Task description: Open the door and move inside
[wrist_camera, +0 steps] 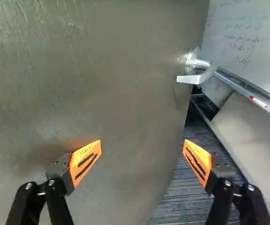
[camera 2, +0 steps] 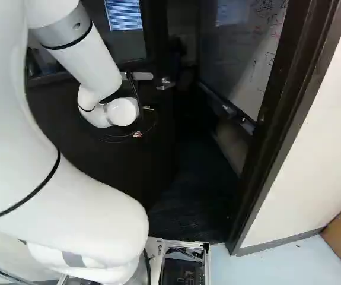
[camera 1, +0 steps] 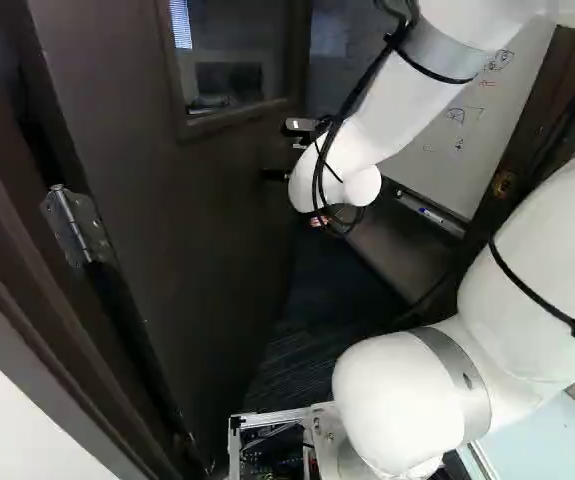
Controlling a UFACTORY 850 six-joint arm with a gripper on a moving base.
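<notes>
Ahead of the wrist: the dark door [wrist_camera: 102,93], ajar into the room, its broad face spread across the gripper's [wrist_camera: 142,142] path.
Hinge: at the left of the left base view [camera 1: 79,228], with the panel reaching inward from it to a free edge [wrist_camera: 189,108].
Fingers: parted wide, nothing gripped; one stands against the panel, the other against the carpet [wrist_camera: 181,197] past the free edge. Whether either touches the door cannot be told.
Handle: a metal lever [wrist_camera: 196,78] ahead of the gripper, roughly in line with the finger nearer the free edge and apart from it, its long axis pointing back across the panel toward the hinge side.
Gap: between the free edge and the far door frame [camera 2: 289,119], whiteboard [wrist_camera: 252,33] beyond.
Next push: likely against the face, away from the base, swinging the free edge deeper inside; with the latch apparently clear, the lever need not turn.
Risk: slipping past the edge into the gap.
</notes>
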